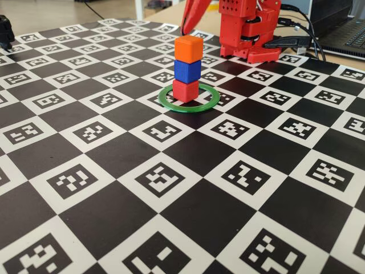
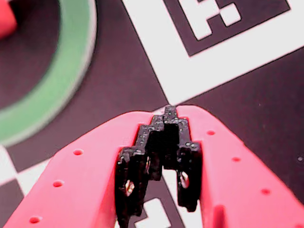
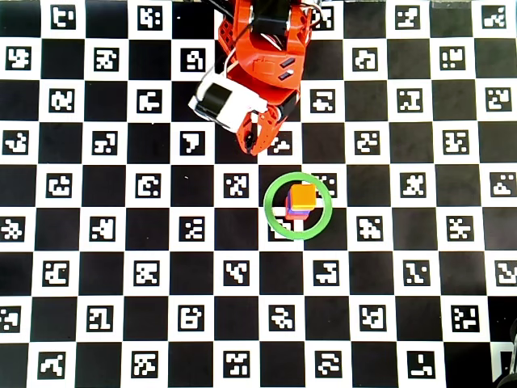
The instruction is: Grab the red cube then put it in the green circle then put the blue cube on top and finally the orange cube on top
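Note:
In the fixed view the red cube (image 1: 185,91) stands inside the green circle (image 1: 209,101). The blue cube (image 1: 187,71) rests on it and the orange cube (image 1: 189,48) tops the stack. From overhead only the orange cube (image 3: 303,196) shows clearly, inside the green circle (image 3: 298,237). My gripper (image 3: 254,148) hangs behind the stack, apart from it, shut and empty. The wrist view shows the gripper (image 2: 170,111) with its tips together over the mat. The green circle (image 2: 61,80) and a corner of the red cube (image 2: 5,20) lie at its upper left.
The arm's red base (image 1: 245,28) stands at the back of the checkered marker mat (image 1: 171,188). A laptop (image 1: 348,31) and cables (image 1: 296,41) lie at the back right. A black object (image 1: 4,29) sits at the far left edge.

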